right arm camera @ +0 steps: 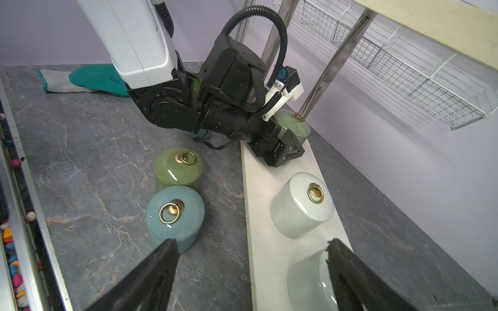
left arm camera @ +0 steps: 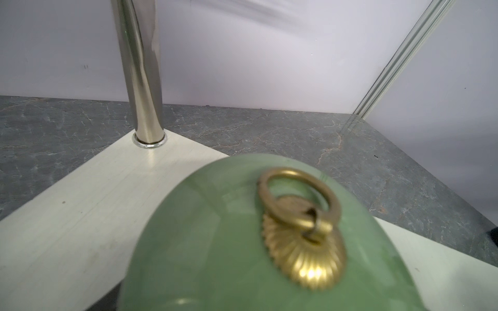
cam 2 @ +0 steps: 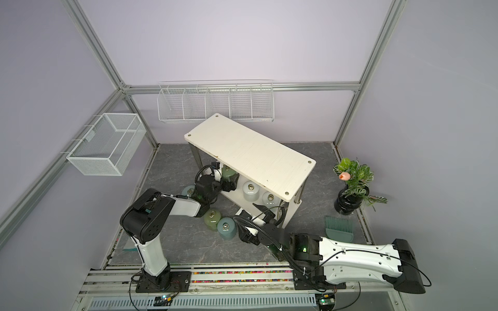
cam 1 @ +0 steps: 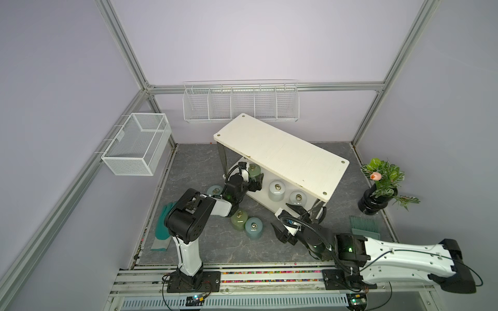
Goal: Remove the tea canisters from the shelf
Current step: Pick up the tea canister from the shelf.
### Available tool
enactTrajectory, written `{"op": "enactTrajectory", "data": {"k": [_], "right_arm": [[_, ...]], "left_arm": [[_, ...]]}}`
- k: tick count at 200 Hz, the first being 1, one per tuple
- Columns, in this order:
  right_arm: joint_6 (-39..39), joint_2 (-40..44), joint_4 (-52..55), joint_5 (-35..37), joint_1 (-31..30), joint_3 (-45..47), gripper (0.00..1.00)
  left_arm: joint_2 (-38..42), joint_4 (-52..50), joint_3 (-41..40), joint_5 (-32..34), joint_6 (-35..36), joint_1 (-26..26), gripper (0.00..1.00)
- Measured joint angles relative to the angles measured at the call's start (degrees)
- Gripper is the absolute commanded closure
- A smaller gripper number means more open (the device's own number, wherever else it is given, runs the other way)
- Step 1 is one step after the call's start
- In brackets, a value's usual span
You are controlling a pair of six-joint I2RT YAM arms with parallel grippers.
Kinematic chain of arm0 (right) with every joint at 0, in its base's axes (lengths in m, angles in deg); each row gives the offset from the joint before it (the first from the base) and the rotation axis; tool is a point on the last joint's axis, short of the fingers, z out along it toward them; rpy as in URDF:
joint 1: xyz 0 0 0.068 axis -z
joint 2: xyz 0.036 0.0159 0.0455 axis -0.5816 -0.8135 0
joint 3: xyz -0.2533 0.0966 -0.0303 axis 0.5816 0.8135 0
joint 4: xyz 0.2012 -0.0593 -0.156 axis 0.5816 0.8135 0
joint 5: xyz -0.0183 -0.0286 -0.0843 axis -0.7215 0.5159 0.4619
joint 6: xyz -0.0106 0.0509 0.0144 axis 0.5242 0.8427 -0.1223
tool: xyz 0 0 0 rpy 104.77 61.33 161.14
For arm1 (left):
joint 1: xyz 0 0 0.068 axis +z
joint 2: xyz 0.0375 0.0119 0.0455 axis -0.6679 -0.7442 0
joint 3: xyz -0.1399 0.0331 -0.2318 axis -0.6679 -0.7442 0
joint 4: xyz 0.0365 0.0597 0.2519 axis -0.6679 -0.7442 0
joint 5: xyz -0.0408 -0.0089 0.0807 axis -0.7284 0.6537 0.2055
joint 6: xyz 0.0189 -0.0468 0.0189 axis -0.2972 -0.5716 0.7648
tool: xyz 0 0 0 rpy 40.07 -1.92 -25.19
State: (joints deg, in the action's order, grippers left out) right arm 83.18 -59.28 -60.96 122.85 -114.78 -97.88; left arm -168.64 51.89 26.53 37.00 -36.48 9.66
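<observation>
On the shelf (cam 1: 280, 150), our left gripper (cam 1: 250, 173) straddles a green canister (right arm camera: 293, 124) to pull it out — clamped or not, we cannot tell; right gripper (right arm camera: 252, 243) spread, empty.

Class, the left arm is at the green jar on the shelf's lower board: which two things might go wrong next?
1. The fingers of the left gripper flank the glossy olive-green lidded canister; its smooth round wall may slip from a weak grip.
2. It stands near a chrome tube leg, under the top board of the cream-white two-tier shelf; a careless pull might knock either.
</observation>
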Motion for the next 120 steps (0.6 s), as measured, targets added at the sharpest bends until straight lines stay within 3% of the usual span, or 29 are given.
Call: {"op": "enactTrajectory", "data": {"k": [120], "right_arm": [[-0.2, 0.2, 0.1, 0.2, 0.0, 0.0, 0.11]], "left_arm": [[-0.2, -1.0, 1.0, 0.3, 0.2, 0.0, 0.23]]}}
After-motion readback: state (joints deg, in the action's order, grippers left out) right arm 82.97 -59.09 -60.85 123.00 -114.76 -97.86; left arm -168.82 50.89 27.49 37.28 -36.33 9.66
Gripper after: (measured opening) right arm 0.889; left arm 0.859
